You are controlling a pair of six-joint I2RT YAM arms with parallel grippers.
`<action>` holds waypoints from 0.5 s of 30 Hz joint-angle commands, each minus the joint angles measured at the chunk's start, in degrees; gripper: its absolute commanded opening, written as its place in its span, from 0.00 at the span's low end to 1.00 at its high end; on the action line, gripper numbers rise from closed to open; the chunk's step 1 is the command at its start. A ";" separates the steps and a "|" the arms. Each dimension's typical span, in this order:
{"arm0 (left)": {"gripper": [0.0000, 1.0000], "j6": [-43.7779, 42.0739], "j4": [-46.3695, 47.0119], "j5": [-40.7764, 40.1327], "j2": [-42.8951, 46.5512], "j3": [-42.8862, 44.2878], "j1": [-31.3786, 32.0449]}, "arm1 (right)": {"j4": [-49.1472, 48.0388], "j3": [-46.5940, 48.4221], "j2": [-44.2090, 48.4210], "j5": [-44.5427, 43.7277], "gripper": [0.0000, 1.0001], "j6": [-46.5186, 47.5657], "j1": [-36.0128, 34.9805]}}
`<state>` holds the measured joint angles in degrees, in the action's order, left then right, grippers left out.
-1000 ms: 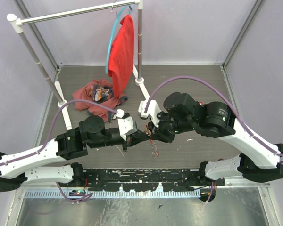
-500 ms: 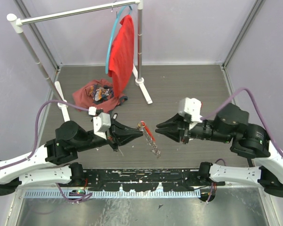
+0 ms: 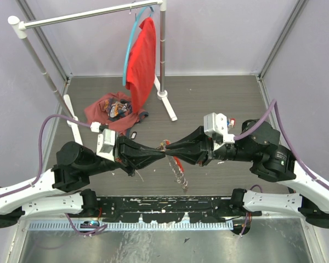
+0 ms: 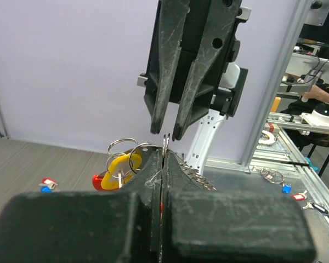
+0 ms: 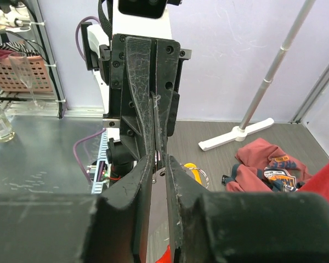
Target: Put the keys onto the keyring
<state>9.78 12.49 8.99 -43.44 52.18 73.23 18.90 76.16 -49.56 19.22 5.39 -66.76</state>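
Two tips meet over the tabletop's (image 3: 219,93) near edge; my left fingers (image 3: 158,153) clamp the keyring (image 4: 165,140); my right fingers (image 3: 175,149) gape slightly.

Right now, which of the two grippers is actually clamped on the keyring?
The left gripper: its fingers are pressed shut on the keyring. The right gripper only straddles the ring's edge, a gap showing between its fingertips.

Red shirt (image 3: 142,60) (its hanger (image 3: 126,55) blue), keyring (image 3: 177,162) with red strap and silvery chain, grey wood-grain table (image 3: 225,104)
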 commanded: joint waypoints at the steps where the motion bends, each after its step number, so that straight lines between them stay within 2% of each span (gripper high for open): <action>1: 0.00 1.09 5.09 1.87 0.29 1.00 -0.02 | -4.88 -0.04 -0.07 2.95 0.22 -1.53 -0.30; 9: 0.00 1.35 6.67 1.73 0.46 0.83 -0.02 | -6.04 -0.97 0.27 4.41 0.25 -2.28 -0.30; 15: 0.00 1.29 6.81 2.33 0.33 1.03 0.00 | -6.07 -1.15 -0.06 4.66 0.20 -2.43 -0.30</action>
<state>10.79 14.68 10.70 -43.48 52.18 73.23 16.08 74.96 -49.98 22.81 3.88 -66.76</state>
